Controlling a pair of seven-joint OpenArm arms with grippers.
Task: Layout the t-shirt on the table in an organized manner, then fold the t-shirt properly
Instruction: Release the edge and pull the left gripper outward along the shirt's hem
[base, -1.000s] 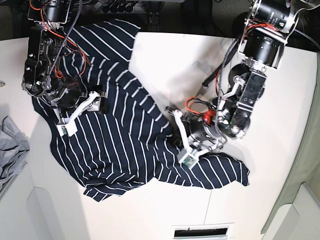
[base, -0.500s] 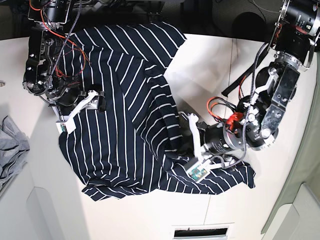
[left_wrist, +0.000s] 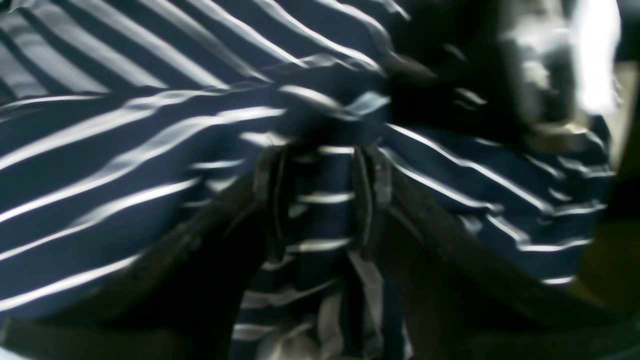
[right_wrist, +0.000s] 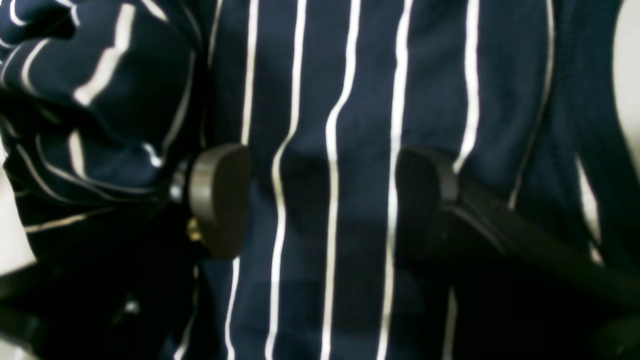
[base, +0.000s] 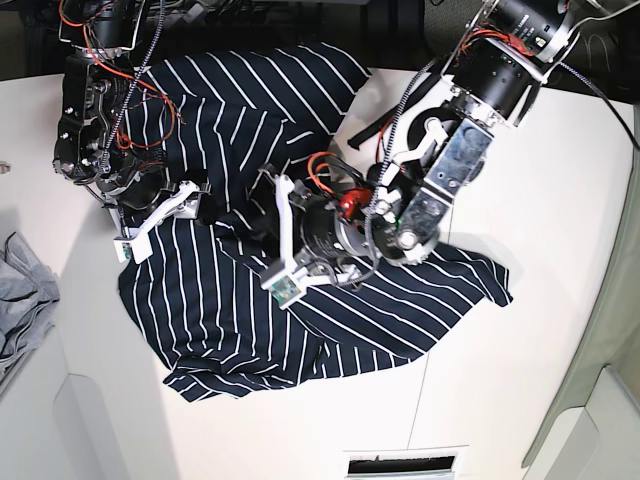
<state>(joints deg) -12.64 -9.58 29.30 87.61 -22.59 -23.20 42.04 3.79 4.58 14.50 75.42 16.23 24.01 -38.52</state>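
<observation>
The dark navy t-shirt with thin white stripes lies rumpled across the white table. It fills the left wrist view and the right wrist view. My left gripper hovers over the shirt's middle. In its blurred wrist view its jaws stand apart, with a striped fold between the fingers. My right gripper is over the shirt's left side. Seen from its wrist, it is wide open above flat cloth, gripping nothing.
A plain grey cloth lies at the left edge. A pale grey-green panel borders the right side. White panels and a slotted vent sit along the front. Both arms' cables hang over the shirt's top.
My left arm has swung left across the shirt, taking a fold toward the middle, and its jaws have parted. The shirt's lower right now lies flatter. The right arm has barely moved.
</observation>
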